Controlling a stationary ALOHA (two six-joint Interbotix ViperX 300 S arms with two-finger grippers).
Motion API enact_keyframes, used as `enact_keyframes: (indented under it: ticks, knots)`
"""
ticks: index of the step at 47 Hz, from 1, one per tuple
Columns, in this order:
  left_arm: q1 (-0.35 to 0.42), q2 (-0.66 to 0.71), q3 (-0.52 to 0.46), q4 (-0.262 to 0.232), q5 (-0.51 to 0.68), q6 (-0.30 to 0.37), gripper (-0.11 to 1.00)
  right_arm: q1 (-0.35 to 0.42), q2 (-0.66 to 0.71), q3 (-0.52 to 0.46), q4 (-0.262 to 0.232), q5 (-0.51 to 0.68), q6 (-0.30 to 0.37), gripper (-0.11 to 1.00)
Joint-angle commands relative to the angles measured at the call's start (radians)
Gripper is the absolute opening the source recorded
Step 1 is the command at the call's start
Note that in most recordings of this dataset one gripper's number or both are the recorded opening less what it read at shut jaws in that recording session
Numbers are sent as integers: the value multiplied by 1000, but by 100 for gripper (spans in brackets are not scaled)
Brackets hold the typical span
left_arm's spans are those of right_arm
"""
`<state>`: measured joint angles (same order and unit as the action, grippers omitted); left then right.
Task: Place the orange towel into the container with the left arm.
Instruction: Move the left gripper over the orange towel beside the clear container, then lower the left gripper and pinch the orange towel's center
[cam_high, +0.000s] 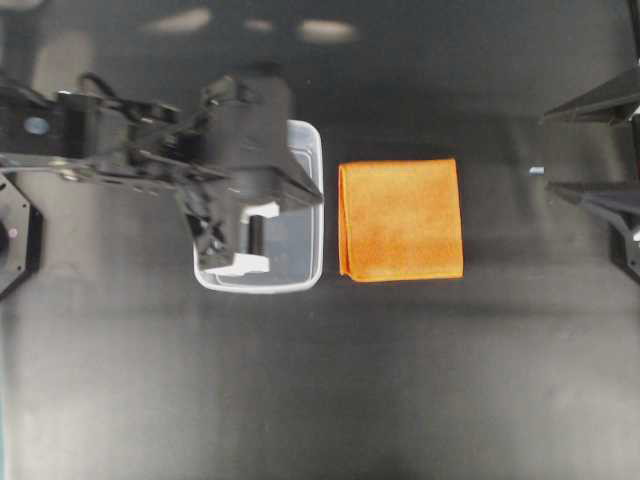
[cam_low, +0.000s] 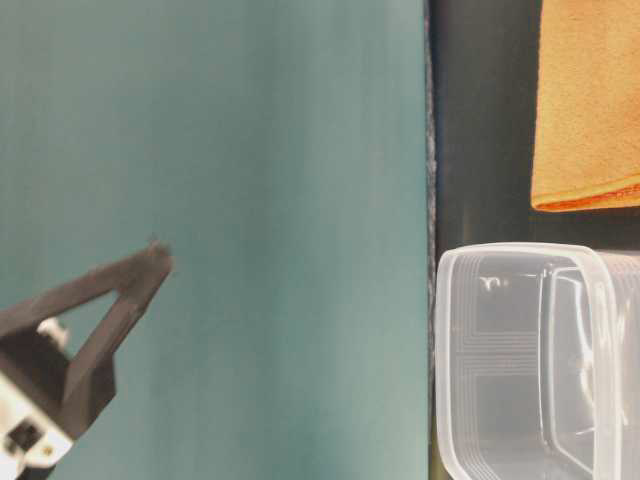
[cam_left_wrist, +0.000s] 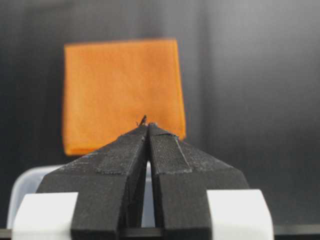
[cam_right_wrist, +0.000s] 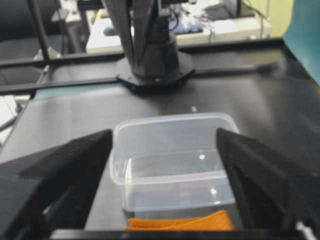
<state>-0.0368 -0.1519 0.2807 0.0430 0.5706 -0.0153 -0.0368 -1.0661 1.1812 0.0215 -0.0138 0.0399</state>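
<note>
On the black tabletop (cam_high: 400, 380) the orange towel (cam_high: 401, 220) is laid flat at 3 o'clock of the container (cam_high: 305, 135), untouched, since the left gripper (cam_left_wrist: 148, 126) is poised above the tub, fully closed and empty

The towel (cam_high: 401, 220) is plain orange; the container (cam_high: 310, 140) is clear with a whitish rim; the table (cam_high: 400, 380) is black; the backdrop (cam_low: 210, 200) looks teal.
</note>
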Motion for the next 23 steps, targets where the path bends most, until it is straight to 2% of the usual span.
enact_keyframes:
  ticks: [1,5,11,15,18,23]
  knots:
    - [-2,43,-77,3,28,-2,4,-3,0,-20,8,-6,0,82]
    - [-3,94,-117,3,43,-2,21,-3,-9,-18,8,-11,-2,79]
    - [3,186,-204,2,78,-3,60,-3,-20,-14,8,-11,-2,78]
    - [18,259,-272,3,130,0,82,-3,-28,-11,8,-11,-2,78]
    - [25,307,-313,3,178,5,90,-3,-31,-9,6,-11,-2,78]
    - [21,399,-374,3,239,29,91,-3,-40,-8,6,-12,-3,78]
